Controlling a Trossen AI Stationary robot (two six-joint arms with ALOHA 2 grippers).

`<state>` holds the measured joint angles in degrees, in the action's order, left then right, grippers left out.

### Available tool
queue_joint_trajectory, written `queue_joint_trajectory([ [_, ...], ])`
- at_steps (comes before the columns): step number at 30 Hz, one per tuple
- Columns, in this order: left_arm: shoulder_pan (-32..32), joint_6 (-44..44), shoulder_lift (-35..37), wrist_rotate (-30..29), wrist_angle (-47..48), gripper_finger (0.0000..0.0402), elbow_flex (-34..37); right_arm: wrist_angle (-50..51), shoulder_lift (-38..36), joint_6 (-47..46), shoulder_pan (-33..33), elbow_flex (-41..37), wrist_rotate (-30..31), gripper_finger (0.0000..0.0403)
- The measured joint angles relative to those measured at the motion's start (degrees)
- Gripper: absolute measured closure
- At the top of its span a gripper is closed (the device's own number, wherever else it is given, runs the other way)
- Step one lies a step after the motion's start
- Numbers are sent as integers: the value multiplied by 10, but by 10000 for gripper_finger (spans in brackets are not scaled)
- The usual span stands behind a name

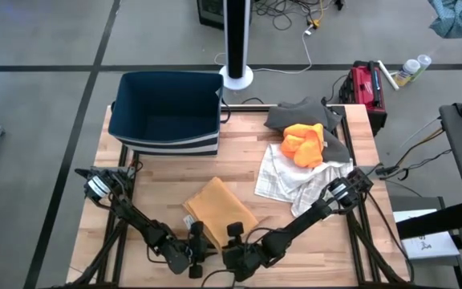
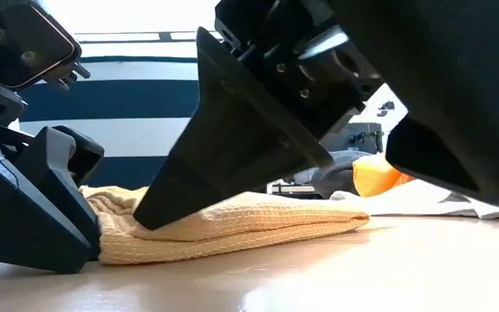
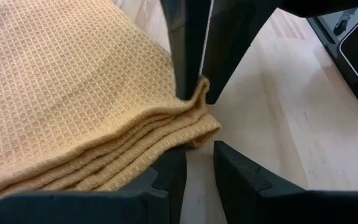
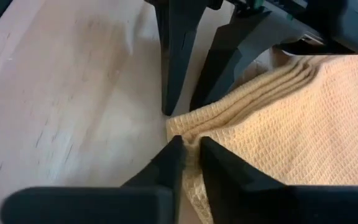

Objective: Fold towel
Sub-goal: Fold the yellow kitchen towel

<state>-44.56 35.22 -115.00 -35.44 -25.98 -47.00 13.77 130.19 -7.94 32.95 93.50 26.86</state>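
A mustard waffle-weave towel [image 1: 219, 207], folded into several layers, lies flat on the wooden table near its front edge. Both grippers meet at its near corner [image 3: 197, 127]. My right gripper [image 4: 191, 149] comes in from the near right and is shut on that corner. My left gripper [image 3: 199, 165] comes from the near left. It stands slightly open just in front of the corner, with bare table in the gap between its fingers. In the low view the right gripper's finger [image 2: 232, 165] slants down onto the towel [image 2: 258, 230]. My left gripper has one finger [image 3: 166, 174] at the towel's layered edge [image 3: 148, 149]; I cannot tell whether it touches. My right gripper pinches a small pucker of cloth at the towel's near corner [image 3: 199, 87] between its two fingertips, slanting down from the near right. How many layers it has I cannot tell. The towel lies on the table.
A dark blue bin [image 1: 167, 112] with a striped side stands at the far left. At the far right lies a heap of a white checked cloth [image 1: 295, 181], an orange cloth [image 1: 305, 143] and a grey cloth [image 1: 299, 116]. The table's front edge is right behind both grippers.
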Motion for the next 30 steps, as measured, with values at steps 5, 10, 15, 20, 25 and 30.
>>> queue_joint_trajectory([
  [5,1,0,0,0,-2,325,0,13,0,-1,-1,10,-1,396],
  [10,1,1,0,0,-2,325,0,15,0,-2,-2,37,-3,399],
  [15,2,2,0,0,-2,325,0,19,-2,0,-2,60,-3,399],
  [20,2,2,0,0,-2,325,0,35,-2,-15,-3,62,-3,400],
  [25,2,2,0,1,-2,325,0,39,3,-35,-8,58,-5,400],
  [30,2,4,0,2,-2,325,0,34,11,-36,-8,57,-13,400],
])
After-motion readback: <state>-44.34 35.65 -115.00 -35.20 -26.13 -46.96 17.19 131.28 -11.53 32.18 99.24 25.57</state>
